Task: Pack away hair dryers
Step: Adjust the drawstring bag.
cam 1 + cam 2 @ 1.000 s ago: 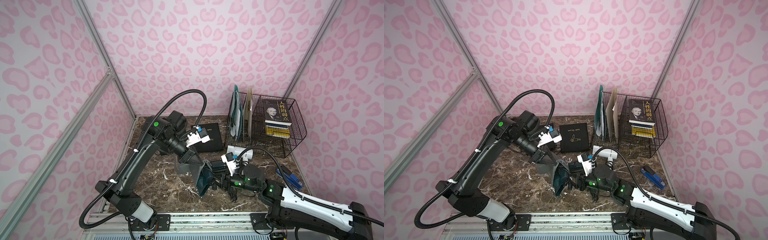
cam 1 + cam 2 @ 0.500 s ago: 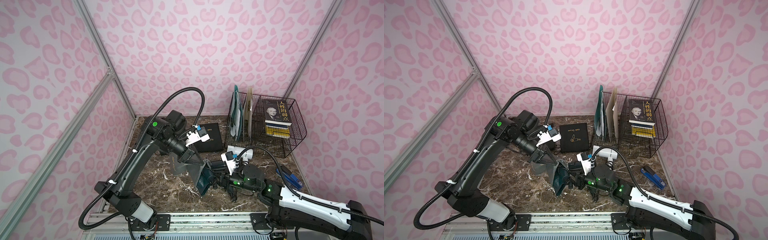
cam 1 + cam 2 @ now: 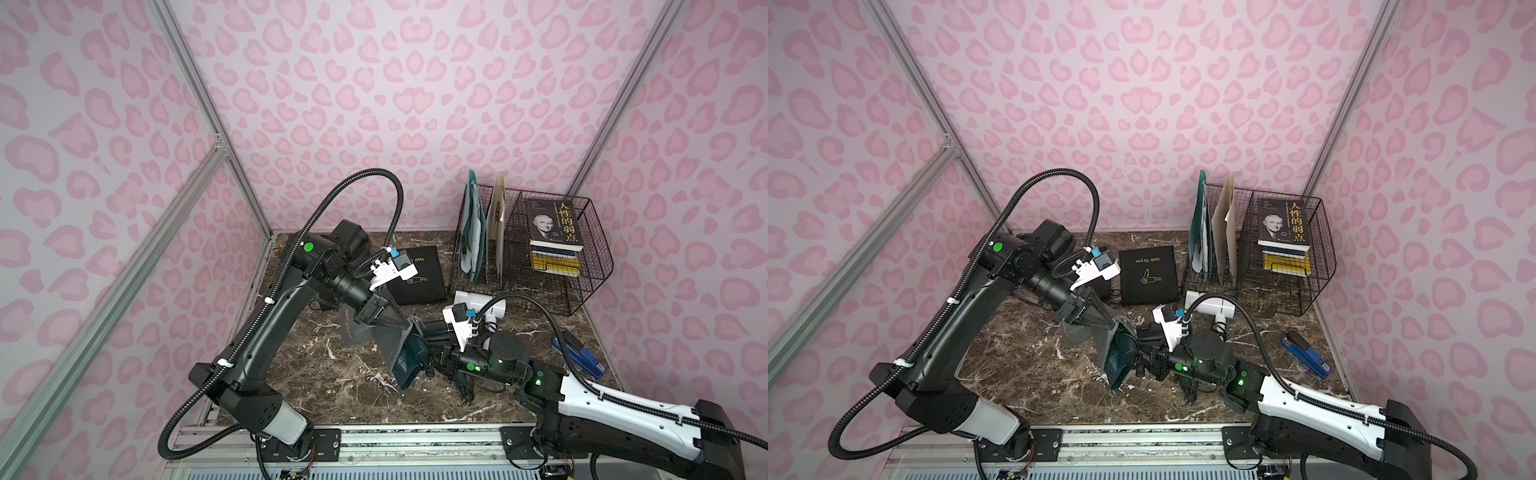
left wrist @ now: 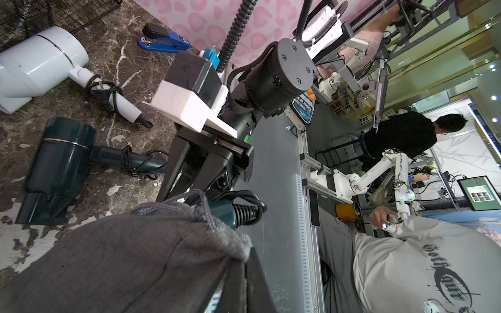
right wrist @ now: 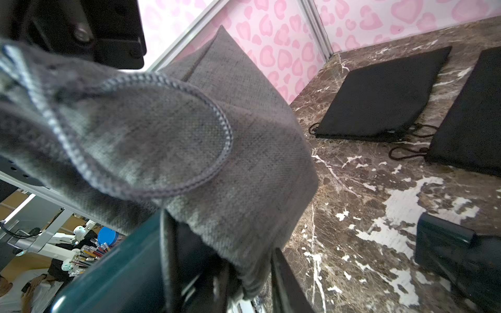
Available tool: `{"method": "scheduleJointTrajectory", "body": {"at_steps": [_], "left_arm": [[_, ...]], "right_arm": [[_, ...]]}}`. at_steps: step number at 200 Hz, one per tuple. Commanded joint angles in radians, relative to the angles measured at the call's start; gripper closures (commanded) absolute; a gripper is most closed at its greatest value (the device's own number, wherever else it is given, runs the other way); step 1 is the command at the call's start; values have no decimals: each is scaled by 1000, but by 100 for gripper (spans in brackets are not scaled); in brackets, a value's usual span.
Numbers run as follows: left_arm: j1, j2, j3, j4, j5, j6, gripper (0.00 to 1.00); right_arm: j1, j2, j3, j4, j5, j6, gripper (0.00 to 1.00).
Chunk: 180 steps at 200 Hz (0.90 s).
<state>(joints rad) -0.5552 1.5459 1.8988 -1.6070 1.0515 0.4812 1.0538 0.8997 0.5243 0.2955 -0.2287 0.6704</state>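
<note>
Left end effector [image 3: 402,326] clamped, angled down; right end effector [image 3: 430,365] level, opposite.

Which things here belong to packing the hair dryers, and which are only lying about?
For the job: teal dryer partly in the grey pouch, second teal dryer, white dryer, two black pouches.
Lying about: blue stapler, books, folders, wire basket.
</note>
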Motion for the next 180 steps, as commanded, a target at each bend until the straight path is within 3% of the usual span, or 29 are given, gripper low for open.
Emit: {"method": "scheduleJointTrajectory", "body": {"at_steps": [1, 31, 123, 180], "left_arm": [[4, -6, -4, -43, 83, 15, 98], [11, -10, -3, -45, 97, 15, 98], [58, -41, -98, 50, 68, -60, 98], [58, -31, -127, 60, 76, -67, 98]], "right_arm": [[2, -11, -15, 72, 30, -9, 80], [3, -19, -17, 61, 72, -11, 100], [12, -73, 21, -27, 114, -15, 100], [43, 2, 91, -53, 103, -36, 100]]}}
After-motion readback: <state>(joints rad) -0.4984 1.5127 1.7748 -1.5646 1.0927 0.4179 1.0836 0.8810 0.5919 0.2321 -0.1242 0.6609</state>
